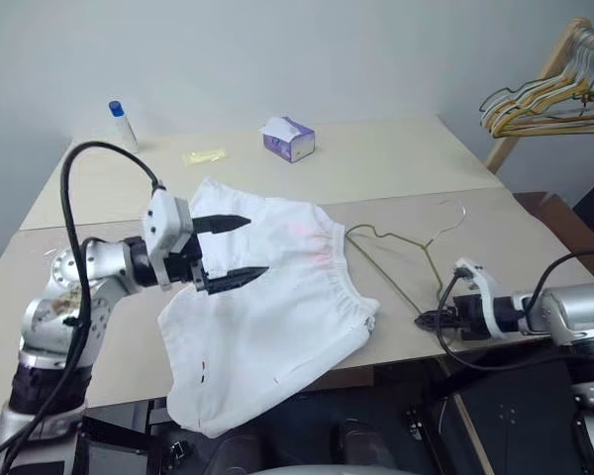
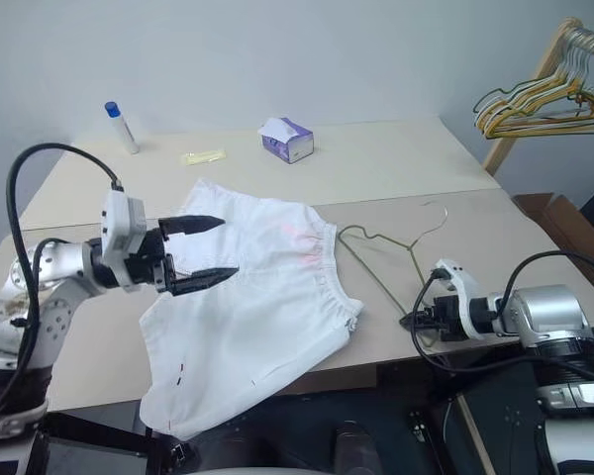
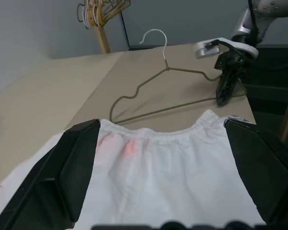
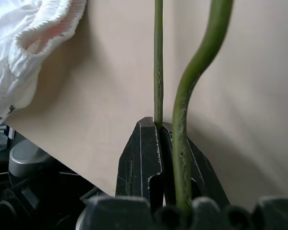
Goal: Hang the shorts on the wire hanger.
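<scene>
The right pincer (image 1: 423,319) is clamped on one wire hanger (image 1: 401,259) at the surface's (image 1: 396,163) near edge, while the left pincer (image 1: 240,249) hovers agape above one pair of shorts (image 1: 277,307) (hem overhanging that edge). Bare surface lies beyond, around one tissue box (image 1: 289,139).

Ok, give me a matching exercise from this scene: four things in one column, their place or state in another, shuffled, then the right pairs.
Things:
1. shorts
2. wire hanger
3. tissue box
4. left end effector

Places or states:
A. open, above the white fabric
B. flat on the table, one corner pinched by the shut right end effector
C. on the far part of the table, by itself
D. spread on the table, one end hanging over the near edge

Pairs: 1-D, 2-B, 3-C, 4-A
</scene>
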`<state>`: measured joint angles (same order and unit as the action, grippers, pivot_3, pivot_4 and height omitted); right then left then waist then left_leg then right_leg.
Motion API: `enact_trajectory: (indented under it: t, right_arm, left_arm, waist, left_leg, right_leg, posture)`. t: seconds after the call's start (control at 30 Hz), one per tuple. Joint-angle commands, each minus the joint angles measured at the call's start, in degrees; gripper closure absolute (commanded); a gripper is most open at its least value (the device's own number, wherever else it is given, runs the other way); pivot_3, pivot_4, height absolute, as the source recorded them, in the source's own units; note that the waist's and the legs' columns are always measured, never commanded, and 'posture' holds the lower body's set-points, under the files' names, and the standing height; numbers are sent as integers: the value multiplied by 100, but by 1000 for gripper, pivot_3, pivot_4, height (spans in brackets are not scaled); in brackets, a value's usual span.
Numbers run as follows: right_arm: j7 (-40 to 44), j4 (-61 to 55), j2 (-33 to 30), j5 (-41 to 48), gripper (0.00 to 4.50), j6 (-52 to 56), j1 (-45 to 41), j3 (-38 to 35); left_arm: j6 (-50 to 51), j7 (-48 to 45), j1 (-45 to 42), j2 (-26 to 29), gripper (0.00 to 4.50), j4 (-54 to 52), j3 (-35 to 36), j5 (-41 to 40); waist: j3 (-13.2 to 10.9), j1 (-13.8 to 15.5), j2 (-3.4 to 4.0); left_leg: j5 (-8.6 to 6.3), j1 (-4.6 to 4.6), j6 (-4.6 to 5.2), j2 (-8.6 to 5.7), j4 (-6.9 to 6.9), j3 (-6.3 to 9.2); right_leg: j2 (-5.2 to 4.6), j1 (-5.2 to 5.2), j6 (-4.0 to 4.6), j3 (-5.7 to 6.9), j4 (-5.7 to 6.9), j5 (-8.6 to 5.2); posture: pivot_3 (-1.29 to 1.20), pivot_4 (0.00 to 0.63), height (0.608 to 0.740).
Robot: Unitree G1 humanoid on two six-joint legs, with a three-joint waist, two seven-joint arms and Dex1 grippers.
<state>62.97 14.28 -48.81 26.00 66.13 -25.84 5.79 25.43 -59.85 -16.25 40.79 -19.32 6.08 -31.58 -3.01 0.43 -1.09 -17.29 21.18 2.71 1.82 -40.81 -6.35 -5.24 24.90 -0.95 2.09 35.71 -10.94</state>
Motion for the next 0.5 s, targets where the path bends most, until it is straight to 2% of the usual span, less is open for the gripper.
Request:
enact_trajectory:
  t: [0.03,0.5]
  right_arm:
    - [348,-43,-111,94,4500,-240,-147,5]
    - [1396,349,-491,-252,4500,-660,-540,825]
  left_arm:
    - [-21,138,48,92,17,-263,164,-47]
    - [-184,262,381,169,17,-508,244,-16]
  waist:
    - [0,36,0]
    - [0,213,0]
  left_leg:
    - [0,-1,0,0,0,1]
    - [-1,1,1,1,3,1]
  right_leg:
    - [0,-2,0,1,0,0]
    - [0,-2,0,6,-9,0]
  posture:
    - [117,31,740]
    - [168,23,740]
